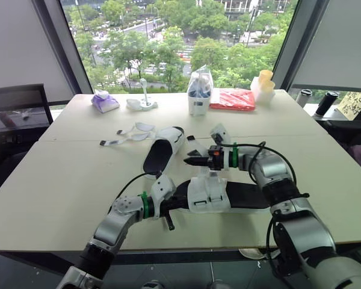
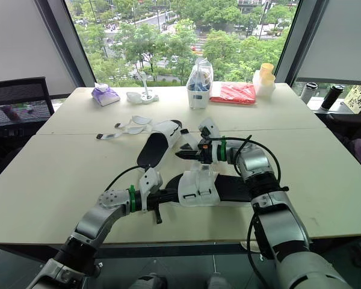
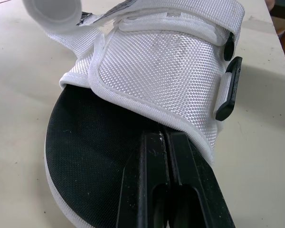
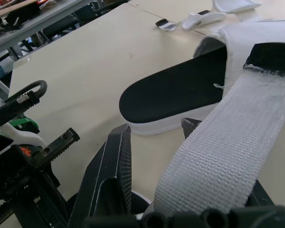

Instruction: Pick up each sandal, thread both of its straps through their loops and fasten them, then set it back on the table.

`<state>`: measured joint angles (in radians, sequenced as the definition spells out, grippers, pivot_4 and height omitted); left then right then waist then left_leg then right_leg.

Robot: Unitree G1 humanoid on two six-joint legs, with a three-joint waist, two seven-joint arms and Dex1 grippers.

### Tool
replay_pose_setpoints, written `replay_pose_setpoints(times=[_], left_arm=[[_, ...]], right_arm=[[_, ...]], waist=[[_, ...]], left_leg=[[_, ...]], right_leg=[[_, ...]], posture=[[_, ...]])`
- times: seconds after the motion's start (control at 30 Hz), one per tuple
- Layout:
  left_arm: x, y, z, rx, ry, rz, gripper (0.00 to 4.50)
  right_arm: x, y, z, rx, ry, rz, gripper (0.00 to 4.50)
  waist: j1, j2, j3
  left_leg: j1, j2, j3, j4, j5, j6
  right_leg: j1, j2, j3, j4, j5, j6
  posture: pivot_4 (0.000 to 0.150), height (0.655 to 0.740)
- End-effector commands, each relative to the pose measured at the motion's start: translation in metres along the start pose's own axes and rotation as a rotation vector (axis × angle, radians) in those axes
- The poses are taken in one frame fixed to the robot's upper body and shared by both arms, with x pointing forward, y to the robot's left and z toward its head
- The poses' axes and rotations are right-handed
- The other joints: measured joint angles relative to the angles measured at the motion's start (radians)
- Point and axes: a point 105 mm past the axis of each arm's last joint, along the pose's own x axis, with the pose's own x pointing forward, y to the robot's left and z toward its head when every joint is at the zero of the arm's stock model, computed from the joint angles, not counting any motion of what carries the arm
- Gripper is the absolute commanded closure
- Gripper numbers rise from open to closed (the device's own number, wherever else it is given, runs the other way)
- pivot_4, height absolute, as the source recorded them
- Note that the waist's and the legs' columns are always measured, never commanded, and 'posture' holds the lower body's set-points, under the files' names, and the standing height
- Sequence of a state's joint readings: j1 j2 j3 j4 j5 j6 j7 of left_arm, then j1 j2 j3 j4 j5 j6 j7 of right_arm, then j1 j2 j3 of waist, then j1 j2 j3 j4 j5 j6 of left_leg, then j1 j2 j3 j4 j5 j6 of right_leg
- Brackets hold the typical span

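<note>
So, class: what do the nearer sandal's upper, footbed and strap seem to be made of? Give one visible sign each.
On the nearer sandal: the upper looks like white woven synthetic fabric, matte; a regular weave shows, with sewn edge binding. The footbed is black, fine-textured fabric, perhaps over foam; its core is hidden. The strap is white webbing, probably nylon, with a coarse ribbed weave.

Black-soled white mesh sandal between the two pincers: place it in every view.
Left eye view: black-soled white mesh sandal, low centre, between both arms.
Right eye view: likewise low centre.
Left wrist view: close up, with the left pincer shut on it.
Right wrist view: apparently its woven white strap, crossing the foreground.
Shared landmark: the cream table beneath.
</note>
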<state>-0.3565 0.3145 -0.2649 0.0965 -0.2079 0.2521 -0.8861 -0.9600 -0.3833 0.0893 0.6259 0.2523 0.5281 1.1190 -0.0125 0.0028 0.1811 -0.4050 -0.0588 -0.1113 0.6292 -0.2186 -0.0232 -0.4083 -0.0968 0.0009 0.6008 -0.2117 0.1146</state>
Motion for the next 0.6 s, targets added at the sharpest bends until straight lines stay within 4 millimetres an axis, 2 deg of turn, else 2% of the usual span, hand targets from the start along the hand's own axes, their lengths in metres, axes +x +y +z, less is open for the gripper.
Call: replay_pose_setpoints(times=[0.03, 0.13, 0.23, 0.3, 0.4, 0.6], left_arm=[[-0.002, 0.000, -0.028, -0.074, 0.098, 0.030, 4.50], [-0.002, 0.000, -0.028, -0.075, 0.096, 0.032, 4.50], [-0.003, -0.001, -0.028, -0.077, 0.095, 0.034, 4.50], [-0.003, -0.001, -0.028, -0.077, 0.096, 0.034, 4.50], [-0.002, -0.001, -0.028, -0.076, 0.097, 0.032, 4.50], [-0.002, -0.002, -0.029, -0.073, 0.098, 0.028, 4.50]], right_arm=[[-0.015, -0.013, 0.029, 0.020, -0.088, -0.055, 2.29], [-0.019, -0.023, 0.035, -0.005, -0.119, -0.129, 2.29], [-0.023, -0.032, 0.044, -0.193, -0.125, -0.222, 2.29], [-0.022, -0.033, 0.048, -0.252, -0.138, -0.240, 2.29], [-0.020, -0.029, 0.058, -0.158, -0.199, -0.203, 2.29], [-0.018, -0.010, 0.052, 0.207, -0.251, -0.027, 2.29]], waist=[[0.000, 0.000, 0.000], [0.001, 0.000, 0.000], [0.000, 0.000, 0.000], [0.000, 0.000, 0.000], [-0.001, 0.000, 0.000], [0.000, 0.000, 0.000]], left_leg=[[0.000, 0.000, 0.000, 0.000, 0.000, 0.000], [0.000, 0.000, 0.000, 0.000, 0.000, 0.000], [0.000, 0.000, 0.000, 0.000, 0.000, 0.000], [0.000, 0.000, 0.002, 0.000, 0.000, 0.000], [0.000, 0.000, 0.002, 0.000, 0.000, 0.000], [0.000, 0.001, -0.002, 0.000, 0.000, 0.000]], right_leg=[[0.000, 0.000, 0.000, 0.000, 0.000, 0.000], [0.000, 0.000, 0.000, 0.000, 0.000, 0.000], [0.000, 0.000, 0.000, 0.000, 0.000, 0.000], [0.000, 0.000, 0.000, 0.000, 0.000, 0.000], [0.000, 0.000, 0.000, 0.000, 0.000, 0.000], [0.000, 0.000, 0.000, 0.000, 0.000, 0.000]], posture=[[0.150, 0.7400], [0.150, 0.7400], [0.150, 0.7400], [0.150, 0.7400], [0.150, 0.7400], [0.150, 0.7400]])
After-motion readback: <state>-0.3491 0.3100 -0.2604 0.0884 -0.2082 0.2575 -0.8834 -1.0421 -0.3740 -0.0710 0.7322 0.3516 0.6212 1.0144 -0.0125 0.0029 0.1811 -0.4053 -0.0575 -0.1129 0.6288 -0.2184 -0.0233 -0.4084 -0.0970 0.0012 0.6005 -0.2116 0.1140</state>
